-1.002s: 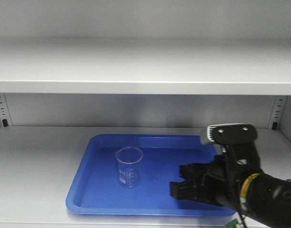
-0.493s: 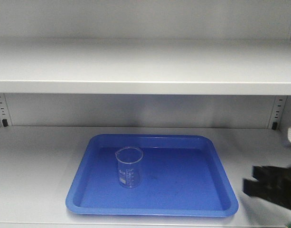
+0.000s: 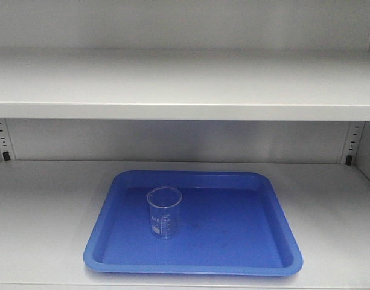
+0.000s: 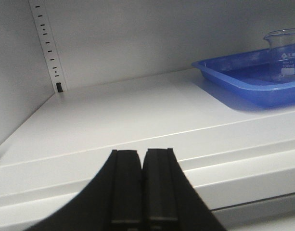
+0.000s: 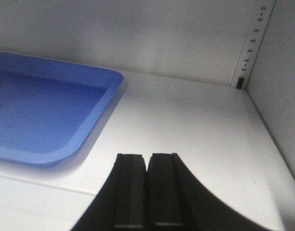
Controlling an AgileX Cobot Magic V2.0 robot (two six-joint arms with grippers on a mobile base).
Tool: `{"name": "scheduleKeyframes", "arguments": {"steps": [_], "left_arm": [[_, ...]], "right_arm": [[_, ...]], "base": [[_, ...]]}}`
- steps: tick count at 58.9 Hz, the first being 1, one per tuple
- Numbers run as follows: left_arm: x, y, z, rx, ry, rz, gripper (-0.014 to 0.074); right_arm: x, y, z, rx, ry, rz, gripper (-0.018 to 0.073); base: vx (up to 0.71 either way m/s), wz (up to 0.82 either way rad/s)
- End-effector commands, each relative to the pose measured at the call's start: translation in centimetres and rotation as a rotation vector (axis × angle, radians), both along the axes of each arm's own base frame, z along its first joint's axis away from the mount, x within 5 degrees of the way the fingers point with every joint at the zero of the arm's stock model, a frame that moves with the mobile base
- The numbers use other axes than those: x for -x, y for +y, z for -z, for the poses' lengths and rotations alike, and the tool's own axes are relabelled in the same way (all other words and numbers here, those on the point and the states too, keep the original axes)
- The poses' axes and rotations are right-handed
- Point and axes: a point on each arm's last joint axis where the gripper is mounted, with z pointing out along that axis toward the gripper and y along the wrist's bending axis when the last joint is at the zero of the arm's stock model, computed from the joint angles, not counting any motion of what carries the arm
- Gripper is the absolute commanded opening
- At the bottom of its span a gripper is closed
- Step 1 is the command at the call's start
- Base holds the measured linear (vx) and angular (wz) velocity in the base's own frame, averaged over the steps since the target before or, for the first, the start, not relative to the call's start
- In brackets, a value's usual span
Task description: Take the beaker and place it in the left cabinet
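Both grippers are clenched on nothing: your left gripper (image 4: 143, 159) hangs at the front lip of the shelf, left of the blue tray (image 3: 112, 238), and your right gripper (image 5: 147, 161) sits at the front edge to the tray's right, fingers pressed flat together in each wrist view. Neither arm shows in the front view. The beaker (image 3: 165, 212) stands upright on the tray floor, left of centre, spout toward the back left, and that tray rests on a shelf (image 3: 46, 205) of the left cabinet (image 3: 185, 84). Judging by that, the placing looks done and this is the retreat stage. If you take it as finished, your next move only needs both arms drawn clear of the shelf edge without clipping the tray rim. The beaker is light glass, so a nudge to the tray could tip it.
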Motion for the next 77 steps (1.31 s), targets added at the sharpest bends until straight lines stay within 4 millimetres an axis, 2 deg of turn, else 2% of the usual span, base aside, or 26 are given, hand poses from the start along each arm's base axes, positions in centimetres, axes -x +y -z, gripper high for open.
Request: {"name": "scheduleKeyframes", "arguments": {"steps": [1, 14, 18, 21, 24, 37, 77], "left_arm": [[0.1, 0.0, -0.2, 0.015, -0.076, 0.004, 0.0001], [0.1, 0.0, -0.2, 0.015, -0.076, 0.004, 0.0001], [0.1, 0.0, -0.2, 0.015, -0.076, 0.004, 0.0001], [0.1, 0.0, -0.2, 0.015, -0.076, 0.004, 0.0001], [0.1, 0.0, -0.2, 0.015, -0.076, 0.004, 0.0001], [0.1, 0.0, -0.2, 0.015, -0.076, 0.004, 0.0001], [0.1, 0.0, -0.2, 0.015, -0.076, 0.004, 0.0001]], "right_arm": [[1.8, -0.3, -0.6, -0.005, -0.163, 0.004, -0.0006], [5.3, -1.4, 3.9, -0.028, -0.239, 0.141, -0.0006], [5.7, -1.6, 5.0, -0.050, -0.283, 0.178, -0.0006], [5.4, -1.6, 6.0, -0.075, -0.292, 0.179, -0.0006], [5.3, -1.6, 6.5, -0.112, -0.247, 0.173, -0.0005], [5.3, -1.2, 6.8, -0.086, -0.219, 0.110, -0.0005], [5.3, -1.2, 7.0, -0.085, -0.198, 0.113, -0.0005]], "base": [[0.00, 0.00], [0.00, 0.00], [0.00, 0.00], [0.00, 0.00], [0.00, 0.00], [0.00, 0.00], [0.00, 0.00]]}}
